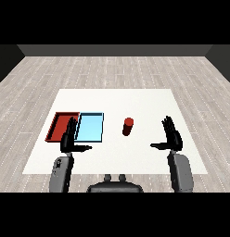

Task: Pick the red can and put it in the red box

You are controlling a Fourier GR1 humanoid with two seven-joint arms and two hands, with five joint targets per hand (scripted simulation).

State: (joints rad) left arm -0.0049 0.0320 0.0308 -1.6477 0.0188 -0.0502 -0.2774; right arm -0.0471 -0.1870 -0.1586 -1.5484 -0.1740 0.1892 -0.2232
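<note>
Red can upright on white table, both hands released.
Can sits apart from right hand, up and to its left; light blue tray beside red tray; left hand overlaps the trays' near edge, fingers straight.

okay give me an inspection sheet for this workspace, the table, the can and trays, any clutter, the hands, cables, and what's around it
Surface: flat white table, bare around the items.
Job's things: small red cylindrical can upright, right of the trays, untouched; shallow red tray at far left, holding nothing; shallow light blue tray beside it, also holding nothing.
Clutter: nothing seen.
Hands: black left hand open, over the trays' near edge; black right hand open, right of the can.
Cables: nothing seen.
Surroundings: grey wood-plank floor, dark walls.
</note>
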